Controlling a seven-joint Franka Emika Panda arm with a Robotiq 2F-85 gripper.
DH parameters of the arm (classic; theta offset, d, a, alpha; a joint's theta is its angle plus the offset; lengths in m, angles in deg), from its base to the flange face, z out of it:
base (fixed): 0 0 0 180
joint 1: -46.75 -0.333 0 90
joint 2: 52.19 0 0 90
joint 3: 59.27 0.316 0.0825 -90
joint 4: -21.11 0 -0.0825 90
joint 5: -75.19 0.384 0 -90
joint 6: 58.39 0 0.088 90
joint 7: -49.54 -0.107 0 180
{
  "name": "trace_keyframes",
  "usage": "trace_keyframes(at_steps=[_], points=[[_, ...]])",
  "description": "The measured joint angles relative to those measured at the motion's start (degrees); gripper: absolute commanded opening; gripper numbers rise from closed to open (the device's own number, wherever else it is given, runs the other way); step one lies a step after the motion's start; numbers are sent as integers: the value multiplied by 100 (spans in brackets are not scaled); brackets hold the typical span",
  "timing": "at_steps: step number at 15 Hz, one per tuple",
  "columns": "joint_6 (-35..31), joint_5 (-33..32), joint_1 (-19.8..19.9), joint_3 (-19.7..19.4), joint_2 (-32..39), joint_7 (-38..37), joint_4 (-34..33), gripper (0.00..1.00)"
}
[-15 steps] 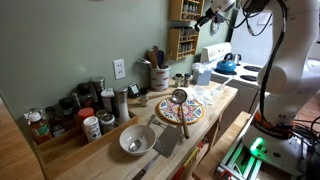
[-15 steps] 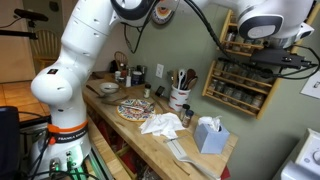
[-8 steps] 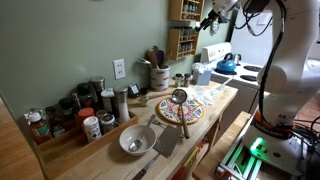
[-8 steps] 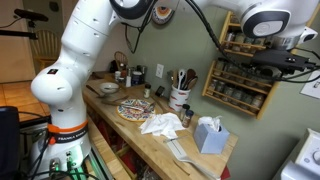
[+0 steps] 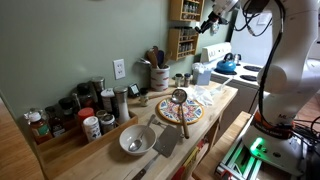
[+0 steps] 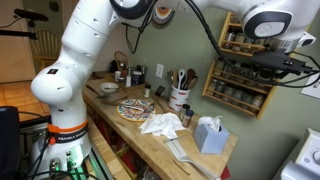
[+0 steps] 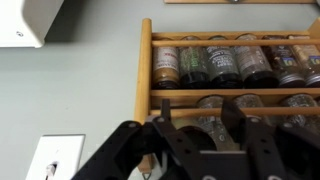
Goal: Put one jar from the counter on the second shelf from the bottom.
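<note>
The brown wooden spice rack [image 5: 183, 35] hangs on the green wall above the light-wood counter [image 5: 95, 155]. It also shows in an exterior view [image 6: 240, 80] and fills the wrist view [image 7: 146, 70], with rows of dark-lidded jars behind rails. My gripper [image 7: 196, 118] is right at the rack's front, its fingers either side of a clear jar [image 7: 206, 126] at a lower tier [image 7: 180, 94]. Which tier this is I cannot tell. The gripper shows in both exterior views [image 5: 204, 19] [image 6: 238, 62]. More jars [image 5: 178, 78] stand on the counter.
On the counter are a patterned plate [image 5: 178, 111] with a ladle, a white bowl [image 5: 135, 141], a utensil crock [image 5: 159, 76], a crumpled cloth [image 6: 160, 123], a tissue box [image 6: 210, 133] and a group of spice jars [image 5: 75, 112]. A stove with a blue kettle [image 5: 226, 64] stands beyond the counter.
The gripper has shifted very slightly in front of the rack. Nothing else has moved.
</note>
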Motion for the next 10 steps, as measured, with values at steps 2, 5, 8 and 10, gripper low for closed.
trace_keyframes(at_steps=[2, 5, 8, 10], points=[[-36, 80, -9, 51, 34, -37, 0, 9], [-250, 274, -17, 102, 99, -59, 0, 0], [-576, 512, -17, 113, 177, -60, 0, 0], [-767, 690, -16, 118, 217, -60, 0, 0]])
